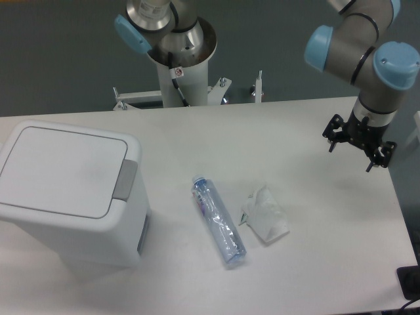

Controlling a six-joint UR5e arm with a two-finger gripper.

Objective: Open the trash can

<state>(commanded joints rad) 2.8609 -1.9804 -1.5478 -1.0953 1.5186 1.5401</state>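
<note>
The trash can is a large white boxy bin at the left of the table. Its flat lid lies closed. The grey push-button sits on the lid's right edge. My gripper hangs over the table's far right, a long way from the bin. Its fingers are spread apart and hold nothing.
A clear plastic bottle lies on its side in the middle of the table. A crumpled white wrapper lies just right of it. The arm's base stands behind the table. The table's right edge is close to the gripper.
</note>
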